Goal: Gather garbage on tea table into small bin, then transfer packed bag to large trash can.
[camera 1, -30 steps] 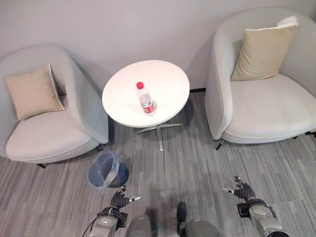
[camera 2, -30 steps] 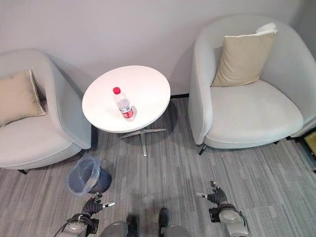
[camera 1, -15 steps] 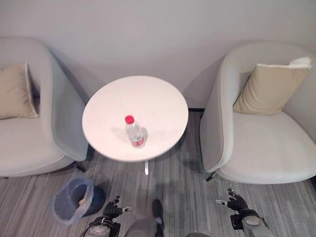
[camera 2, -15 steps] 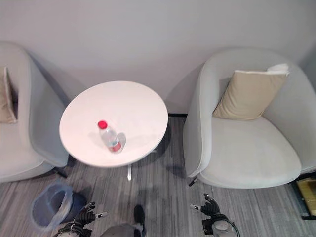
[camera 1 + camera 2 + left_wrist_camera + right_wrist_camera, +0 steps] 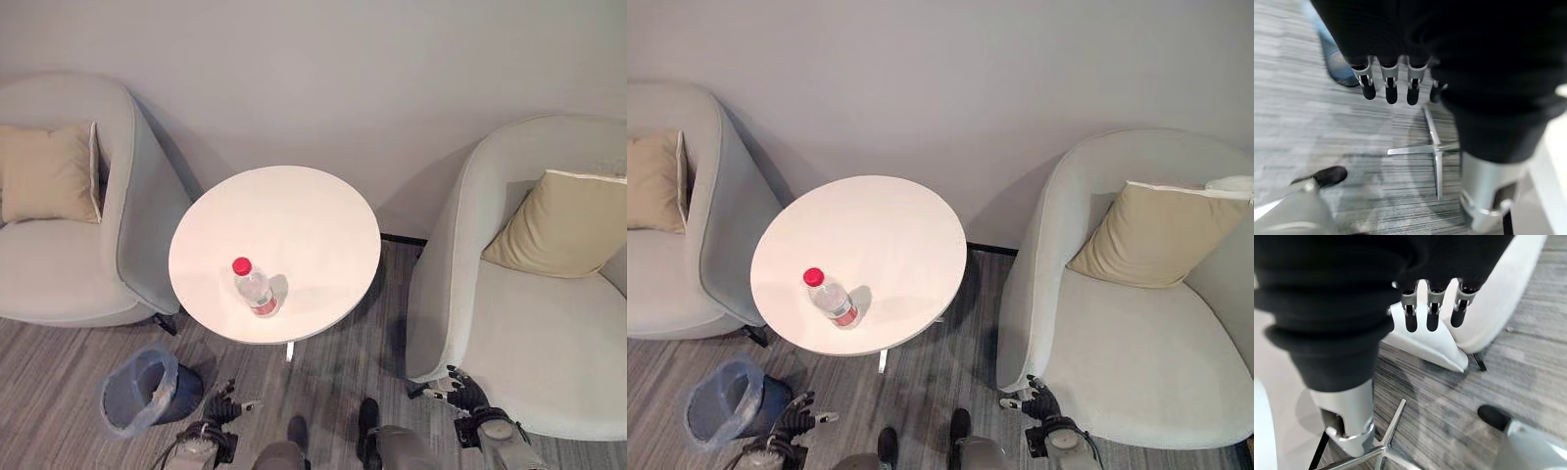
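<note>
Camera shifted; round white table (image 5: 294,235)

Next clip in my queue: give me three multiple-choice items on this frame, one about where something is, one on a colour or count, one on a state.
1. Where does the small blue bin with its bag liner stand?
A. on the round white tea table
B. on the floor beside the table's left
C. on the right armchair

2. What colour is the cap of the clear plastic bottle?
A. red
B. green
C. black

3. What are the robot's hands holding?
A. the bottle
B. the bin
C. nothing

Answers: 1 B, the bin sits on the grey carpet below the round white tea table. 2 A, the cap shows red. 3 C, the left hand and right hand hang low with straight fingers, and the bottle stands on the table.
</note>
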{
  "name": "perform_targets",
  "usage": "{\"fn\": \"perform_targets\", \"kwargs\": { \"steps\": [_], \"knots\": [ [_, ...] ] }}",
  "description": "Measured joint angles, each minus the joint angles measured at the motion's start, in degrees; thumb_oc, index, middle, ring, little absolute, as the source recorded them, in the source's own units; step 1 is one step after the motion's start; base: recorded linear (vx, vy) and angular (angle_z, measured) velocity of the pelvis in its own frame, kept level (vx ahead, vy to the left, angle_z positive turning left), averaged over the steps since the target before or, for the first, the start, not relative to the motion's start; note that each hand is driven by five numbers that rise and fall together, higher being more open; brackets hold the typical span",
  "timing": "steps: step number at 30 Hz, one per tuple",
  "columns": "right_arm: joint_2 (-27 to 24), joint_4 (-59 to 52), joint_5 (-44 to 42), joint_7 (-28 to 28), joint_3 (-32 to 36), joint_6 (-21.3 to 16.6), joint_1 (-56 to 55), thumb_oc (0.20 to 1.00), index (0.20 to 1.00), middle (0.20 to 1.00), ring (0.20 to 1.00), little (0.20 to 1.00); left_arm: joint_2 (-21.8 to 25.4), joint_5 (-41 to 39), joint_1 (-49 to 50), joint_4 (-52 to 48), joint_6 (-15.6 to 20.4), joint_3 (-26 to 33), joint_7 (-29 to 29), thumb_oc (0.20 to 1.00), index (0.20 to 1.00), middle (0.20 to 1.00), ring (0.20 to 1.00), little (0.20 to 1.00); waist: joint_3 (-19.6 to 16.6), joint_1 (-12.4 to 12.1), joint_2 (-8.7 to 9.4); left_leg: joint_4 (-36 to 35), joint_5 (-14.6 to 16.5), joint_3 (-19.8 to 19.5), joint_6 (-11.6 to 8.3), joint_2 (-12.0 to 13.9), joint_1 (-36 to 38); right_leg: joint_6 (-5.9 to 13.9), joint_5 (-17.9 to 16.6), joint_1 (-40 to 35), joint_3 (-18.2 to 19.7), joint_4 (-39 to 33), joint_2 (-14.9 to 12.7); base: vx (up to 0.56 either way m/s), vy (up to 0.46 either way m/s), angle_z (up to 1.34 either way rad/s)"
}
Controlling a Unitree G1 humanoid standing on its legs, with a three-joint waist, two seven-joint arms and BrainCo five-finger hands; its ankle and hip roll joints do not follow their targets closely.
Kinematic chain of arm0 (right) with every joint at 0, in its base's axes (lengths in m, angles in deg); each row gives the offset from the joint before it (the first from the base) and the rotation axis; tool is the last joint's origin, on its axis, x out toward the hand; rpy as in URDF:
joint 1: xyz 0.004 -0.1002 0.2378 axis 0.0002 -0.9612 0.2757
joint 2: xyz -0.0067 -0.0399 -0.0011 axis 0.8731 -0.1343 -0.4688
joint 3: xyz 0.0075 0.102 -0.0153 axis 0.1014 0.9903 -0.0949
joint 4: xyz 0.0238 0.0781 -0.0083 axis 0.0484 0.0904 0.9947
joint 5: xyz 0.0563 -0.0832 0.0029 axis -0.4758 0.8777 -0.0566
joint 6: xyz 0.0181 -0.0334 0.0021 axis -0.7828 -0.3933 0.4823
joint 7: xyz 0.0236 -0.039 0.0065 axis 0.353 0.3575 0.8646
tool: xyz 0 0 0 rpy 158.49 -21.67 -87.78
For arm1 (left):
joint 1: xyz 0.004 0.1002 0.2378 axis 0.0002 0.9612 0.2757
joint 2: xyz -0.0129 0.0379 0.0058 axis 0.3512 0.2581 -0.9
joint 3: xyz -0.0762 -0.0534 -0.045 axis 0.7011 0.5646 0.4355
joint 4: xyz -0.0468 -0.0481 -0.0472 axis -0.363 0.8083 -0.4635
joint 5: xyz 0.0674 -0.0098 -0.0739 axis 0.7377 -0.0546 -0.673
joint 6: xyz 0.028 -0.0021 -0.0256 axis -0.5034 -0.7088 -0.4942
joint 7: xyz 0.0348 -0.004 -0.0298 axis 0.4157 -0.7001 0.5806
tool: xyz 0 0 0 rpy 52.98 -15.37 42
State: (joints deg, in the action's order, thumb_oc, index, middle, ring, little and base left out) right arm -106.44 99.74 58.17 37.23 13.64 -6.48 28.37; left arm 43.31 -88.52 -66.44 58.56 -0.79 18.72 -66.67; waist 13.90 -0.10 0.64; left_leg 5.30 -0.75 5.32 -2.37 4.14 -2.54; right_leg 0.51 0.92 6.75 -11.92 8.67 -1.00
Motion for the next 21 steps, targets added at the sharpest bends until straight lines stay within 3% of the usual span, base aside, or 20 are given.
{"fn": "perform_targets", "kwargs": {
  "steps": [2,4,6,8,11,13,14,15,16,18,19,21],
  "knots": [
    [-0.5,0.0,0.0,0.0,0.3,0.0,0.2,1.0,1.0,1.0,1.0,1.0,-0.1,0.0,-0.9,0.1,0.0,0.0,-0.5,1.0,1.0,1.0,1.0,1.0,0.8,0.0,0.63,3.1,-1.3,2.4,-1.7,0.3,-1.9,-1.97,0.9,-1.3,-1.3,-0.4,-0.6,0.01,0.014,0.75],
    [-0.5,0.0,0.0,0.0,0.6,0.0,0.1,1.0,1.0,1.0,1.0,1.0,-0.1,0.0,-1.1,0.1,0.0,0.0,-0.5,1.0,1.0,1.0,1.0,1.0,1.4,0.1,1.52,4.7,-1.2,5.8,-1.89,0.3,-2.4,-3.79,0.4,-2.2,-2.2,-1.5,-1.6,0.04,0.08,0.33],
    [-0.6,-1.5,0.0,0.0,1.1,0.0,0.5,1.0,1.0,1.0,1.0,1.0,-0.1,0.3,-1.2,0.1,-0.1,0.0,-0.5,1.0,1.0,1.0,1.0,1.0,1.6,0.1,1.58,5.4,-0.2,8.3,-0.67,1.6,-3.4,-3.83,0.4,-2.7,-2.9,-2.4,-2.6,0.1,0.159,0.14],
    [-0.6,-2.3,0.1,0.0,1.2,0.0,0.4,1.0,1.0,1.0,1.0,1.0,-0.1,0.5,-1.6,0.4,-0.1,0.0,-0.5,1.0,1.0,1.0,1.0,1.0,1.7,0.2,1.66,4.7,-0.1,8.3,-0.65,3.5,-3.4,-3.87,0.4,-3.3,-2.9,-3.9,-3.1,0.1,0.14,0.17],
    [-1.0,-2.3,1.0,0.0,1.5,0.1,-0.1,1.0,1.0,1.0,1.0,1.0,-0.2,0.5,-2.7,0.7,-0.1,-0.1,-0.5,1.0,1.0,1.0,1.0,1.0,2.0,1.5,1.74,0.2,-1.1,8.9,-2.08,7.5,-2.0,-3.3,0.2,-5.1,-4.0,-5.2,-4.4,0.15,0.246,0.31],
    [-1.3,-2.5,1.1,0.0,2.4,0.1,-0.4,1.0,1.0,1.0,1.0,1.0,-0.2,0.5,-3.2,0.4,-0.2,-0.6,-0.5,1.0,1.0,1.0,1.0,1.0,1.9,1.4,0.8,-0.8,-1.2,9.0,-2.14,9.0,-1.3,-1.47,-0.2,-5.7,-3.9,-5.0,-5.0,0.17,0.302,0.09],
    [-1.5,-2.5,1.2,0.0,2.5,0.2,-0.5,1.0,1.0,1.0,1.0,1.0,-0.4,0.5,-3.2,0.4,-0.1,-0.6,-0.5,1.0,1.0,1.0,1.0,1.0,1.6,1.4,0.37,-1.4,-1.3,9.1,-2.31,8.8,-1.0,-0.59,-0.2,-5.9,-4.0,-5.0,-5.4,0.17,0.331,-0.03],
    [-3.1,-3.8,1.2,-0.1,2.8,0.0,-1.2,1.0,1.0,1.0,1.0,1.0,-1.5,0.6,-2.8,0.4,-0.1,-0.6,-0.5,1.0,1.0,1.0,1.0,1.0,0.6,1.6,-2.37,-4.1,-2.4,7.7,-2.03,8.7,0.7,2.29,-1.4,-6.2,-3.6,-5.0,-5.3,0.15,0.354,-0.1],
    [-2.2,-3.2,1.3,0.1,3.1,0.2,-0.8,1.0,1.0,1.0,1.0,1.0,-1.4,0.6,-2.8,0.9,-0.3,-0.4,-0.4,1.0,1.0,1.0,1.0,1.0,0.7,1.4,-1.68,-4.1,-2.9,8.0,-2.62,7.5,0.9,3.46,-1.4,-6.7,-2.9,-5.1,-6.7,0.17,0.445,-0.12],
    [-1.3,-3.9,2.2,0.0,2.6,0.3,-0.6,1.0,1.0,1.0,1.0,1.0,-1.1,2.0,-3.0,0.9,-0.4,-0.3,-0.5,1.0,1.0,1.0,1.0,1.0,-0.3,1.4,-0.23,-5.5,-2.6,8.3,-0.95,3.1,2.3,4.91,-2.3,-6.4,-1.3,-4.3,-10.2,0.03,0.24,0.0],
    [-1.1,-5.0,2.5,0.0,1.7,0.3,-0.2,1.0,1.0,1.0,1.0,1.0,-1.0,2.2,-3.4,0.7,-0.6,-0.4,-0.4,1.0,1.0,1.0,1.0,1.0,-0.5,1.5,-0.07,-5.8,-2.6,9.5,0.38,0.1,2.8,5.78,-3.1,-4.9,-0.3,-1.3,-13.3,0.02,0.253,-0.08],
    [-0.2,-7.4,3.4,0.0,1.4,0.3,0.6,1.0,1.0,1.0,1.0,1.0,0.2,2.2,-3.6,0.0,-0.5,0.1,-0.1,1.0,1.0,1.0,1.0,1.0,-0.5,1.2,-0.13,-5.5,-1.8,10.3,1.65,-1.7,2.7,6.08,-2.8,-1.4,1.2,3.9,-15.7,0.03,0.222,-0.12]
  ]
}}
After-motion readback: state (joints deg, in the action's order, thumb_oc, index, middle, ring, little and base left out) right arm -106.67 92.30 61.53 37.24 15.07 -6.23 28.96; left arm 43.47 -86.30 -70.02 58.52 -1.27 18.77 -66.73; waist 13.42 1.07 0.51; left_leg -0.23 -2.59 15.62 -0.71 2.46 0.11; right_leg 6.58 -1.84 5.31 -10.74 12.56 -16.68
